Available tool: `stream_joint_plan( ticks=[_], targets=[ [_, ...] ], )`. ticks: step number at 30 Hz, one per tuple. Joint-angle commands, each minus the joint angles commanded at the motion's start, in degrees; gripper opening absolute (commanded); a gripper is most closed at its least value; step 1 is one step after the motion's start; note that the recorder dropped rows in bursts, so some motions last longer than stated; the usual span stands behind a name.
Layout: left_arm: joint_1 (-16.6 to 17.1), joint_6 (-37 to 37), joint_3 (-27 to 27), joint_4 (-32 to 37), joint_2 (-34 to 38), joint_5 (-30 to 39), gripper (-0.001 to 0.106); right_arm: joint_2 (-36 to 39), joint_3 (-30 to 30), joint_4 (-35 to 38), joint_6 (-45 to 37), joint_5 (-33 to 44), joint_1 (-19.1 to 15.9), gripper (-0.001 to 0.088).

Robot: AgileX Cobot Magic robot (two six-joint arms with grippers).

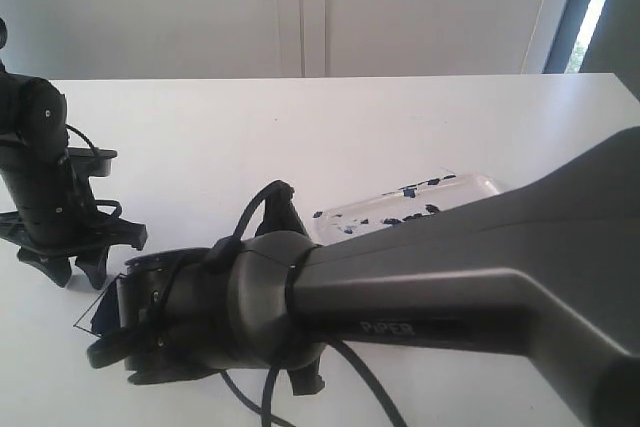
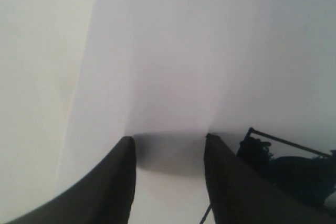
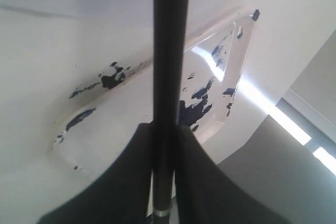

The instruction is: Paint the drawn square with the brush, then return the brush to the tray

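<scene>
My right gripper [image 3: 167,127] is shut on the brush [image 3: 169,51], whose long black handle runs up between its fingers. In the exterior view this gripper [image 1: 110,335] hangs low over the drawn square [image 1: 98,313], whose thin outline shows dark blue paint inside. The brush tip is hidden under the gripper there. The square's outline and dark smear [image 2: 262,148] also show in the left wrist view. The glossy tray [image 1: 470,187] with blue-black smears lies behind the right arm, and its rim [image 3: 239,85] shows in the right wrist view. My left gripper [image 2: 168,137] is open, fingertips down on the white paper [image 2: 157,66].
The right arm's thick grey forearm [image 1: 480,277] crosses the front of the table and covers part of the tray. The left arm [image 1: 45,177] stands at the table's left edge. A white wall [image 1: 300,7] rises behind the white table [image 1: 330,117].
</scene>
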Motion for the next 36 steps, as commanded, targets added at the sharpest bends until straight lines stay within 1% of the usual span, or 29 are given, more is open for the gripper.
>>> stream_joint_plan(
  ticks=[3, 7, 11, 16, 21, 26, 32, 36],
  targets=[
    [0.00, 0.00, 0.00, -0.10, 0.00, -0.10, 0.048, 0.00, 0.00, -1.14, 1.13, 0.00, -1.52, 0.0000],
    [0.00, 0.00, 0.00, -0.10, 0.00, -0.10, 0.048, 0.00, -0.10, -2.10, 2.47, 0.00, -1.52, 0.0000],
    [0.00, 0.00, 0.00, -0.10, 0.00, -0.58, 0.048, 0.00, -0.10, -1.07, 2.47, 0.00, 0.39, 0.0000],
    [0.00, 0.00, 0.00, -0.59, 0.00, -1.38, 0.048, 0.00, -0.47, -1.07, 2.47, 0.00, 3.92, 0.0000],
    [0.00, 0.00, 0.00, -1.83, 0.00, -1.83, 0.048, 0.00, -2.78, -1.07, 2.35, 0.00, 6.22, 0.0000],
    [0.00, 0.00, 0.00, -2.45, 0.00, -2.22, 0.048, 0.45, -4.81, -1.07, 1.80, 0.00, 6.32, 0.0000],
    [0.00, 0.10, 0.00, -3.30, 0.00, -2.22, 0.048, 3.95, -6.96, -1.21, 0.60, 0.00, 6.32, 0.0000],
    [0.00, 0.11, 0.00, -3.30, 0.00, -2.08, 0.048, 4.82, -7.06, -1.21, 0.52, 0.00, 6.32, 0.0000]
  ],
)
